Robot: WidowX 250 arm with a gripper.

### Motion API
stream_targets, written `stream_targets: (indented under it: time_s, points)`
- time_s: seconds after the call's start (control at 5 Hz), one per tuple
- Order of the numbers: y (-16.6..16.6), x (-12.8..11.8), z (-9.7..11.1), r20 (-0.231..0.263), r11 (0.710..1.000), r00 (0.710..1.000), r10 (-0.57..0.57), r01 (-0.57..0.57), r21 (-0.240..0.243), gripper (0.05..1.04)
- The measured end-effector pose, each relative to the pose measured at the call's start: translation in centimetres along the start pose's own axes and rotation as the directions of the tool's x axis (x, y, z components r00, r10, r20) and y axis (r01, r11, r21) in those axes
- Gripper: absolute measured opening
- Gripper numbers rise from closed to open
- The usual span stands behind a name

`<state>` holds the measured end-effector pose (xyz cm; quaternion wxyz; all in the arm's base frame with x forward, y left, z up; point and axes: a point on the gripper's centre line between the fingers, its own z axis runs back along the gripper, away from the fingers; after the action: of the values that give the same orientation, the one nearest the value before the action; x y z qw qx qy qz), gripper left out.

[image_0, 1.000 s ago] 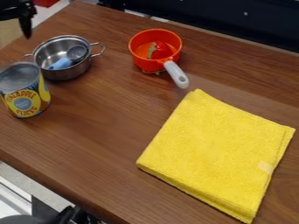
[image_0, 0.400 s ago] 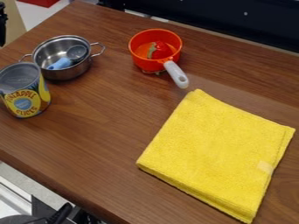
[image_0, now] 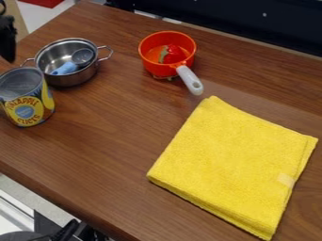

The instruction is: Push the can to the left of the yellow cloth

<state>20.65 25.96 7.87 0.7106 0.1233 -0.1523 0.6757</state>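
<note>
The black two-finger gripper (image_0: pixel 7 43) has been brought back a little way into view at the far left, after being almost lost past the left edge a moment ago, and it is now seen lower, just beyond the far rim of the tall food can (image_0: pixel 25 101). Whether the jaws are released or clenched cannot be told from here, and nothing is seen to be held in them. The can has not been shifted: it is stood upright at the left, on the near side of the steel saucepan (image_0: pixel 70 77), and is well apart from the folded yellow cloth (image_0: pixel 232 164) at the near right, with bare wooden tabletop (image_0: pixel 107 136) between. The saucepan, with a blue-handled ladle (image_0: pixel 65 68) in it, and the orange toy pan (image_0: pixel 165 69) have been left where they were.

By this change, the approach to the can seems to be under way, with the push itself still to be made. The can is already left of the cloth in a loose sense; if a place beside the cloth is meant, it would need to be pushed right and somewhat nearer, with contact made low on its far left side. If it is pushed too high, it could be tipped, and the saucepan could be knocked by a badly angled stroke
</note>
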Motion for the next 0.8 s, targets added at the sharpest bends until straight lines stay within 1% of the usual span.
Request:
stream_targets:
  time_s: [0.2, 0.4, 0.6, 0.8]
  points:
    - [0.5, -1.4, -0.4, -0.018, 1.0, 1.0, -0.002, 0.002, -0.006, 0.997]
    - [0.4, -3.0, 0.6, -0.038, 0.999, 0.999, 0.008, -0.009, -0.044, 0.997]
    - [-0.2, -4.2, 2.1, -0.072, 0.998, 0.997, 0.029, -0.033, -0.055, 0.997]
    - [-0.5, -6.1, 3.1, -0.095, 0.996, 0.995, 0.023, -0.031, -0.08, 0.997]
